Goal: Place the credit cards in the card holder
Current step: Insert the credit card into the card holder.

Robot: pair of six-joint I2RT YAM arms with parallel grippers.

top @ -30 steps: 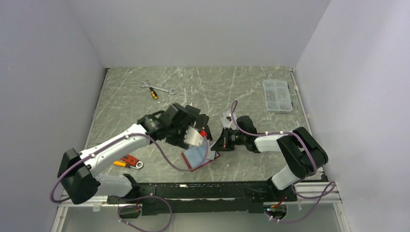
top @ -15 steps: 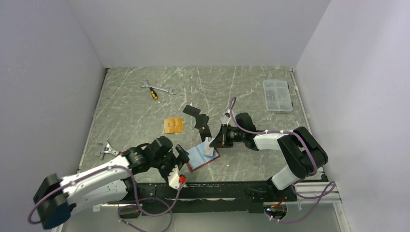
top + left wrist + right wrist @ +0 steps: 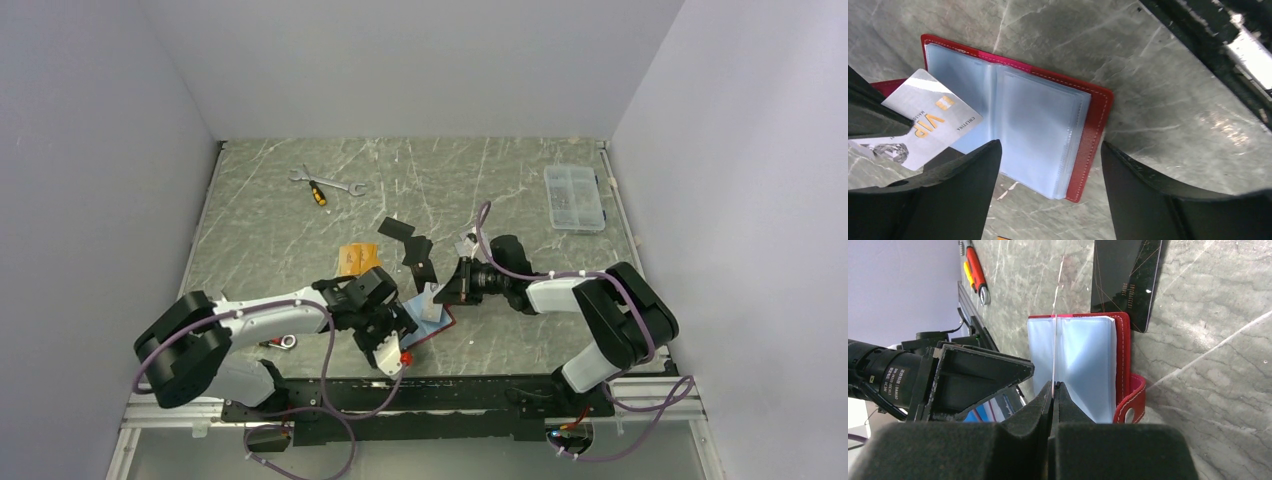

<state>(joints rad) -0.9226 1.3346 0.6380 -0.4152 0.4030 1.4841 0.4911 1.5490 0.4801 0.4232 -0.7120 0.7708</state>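
Orange cards (image 3: pixel 358 259) lie at left; my left gripper (image 3: pixel 1050 192) hangs spread above the open red card holder (image 3: pixel 1048 125) on the table (image 3: pixel 500 180), my right gripper (image 3: pixel 1053 390) pinches a silver card (image 3: pixel 928 120) nearly flat over it, and a black card (image 3: pixel 1125 280) sits just beside its back edge.

The left gripper (image 3: pixel 395 322) hangs over the open red card holder (image 3: pixel 424 317), the right gripper (image 3: pixel 446 293) holds a silver card (image 3: pixel 430 302) against it, with orange cards (image 3: pixel 358 258) and black cards (image 3: pixel 418 250) nearby.
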